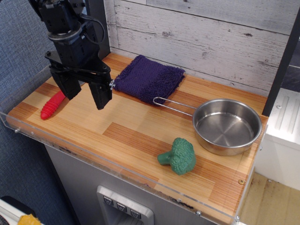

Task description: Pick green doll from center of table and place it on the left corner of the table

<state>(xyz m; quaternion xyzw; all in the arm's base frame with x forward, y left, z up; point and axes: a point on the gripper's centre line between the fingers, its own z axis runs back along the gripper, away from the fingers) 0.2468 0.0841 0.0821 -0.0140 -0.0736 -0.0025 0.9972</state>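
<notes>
Desk of light striped wood planks with a clear acrylic rim, seen from above and in front. Your hand hangs over the left part of the desk, its two black fingers spread apart and empty, tips pointing down. You will find the green doll, a broccoli-shaped toy, lying on its side near the front edge, stalk pointing left, well apart from the hand. Just beyond it to the right sits a steel pan, its wire handle reaching left toward a purple cloth that lies against the back wall. A red ridged toy lies at the left end of the desk, just beside the hand's left finger.
</notes>
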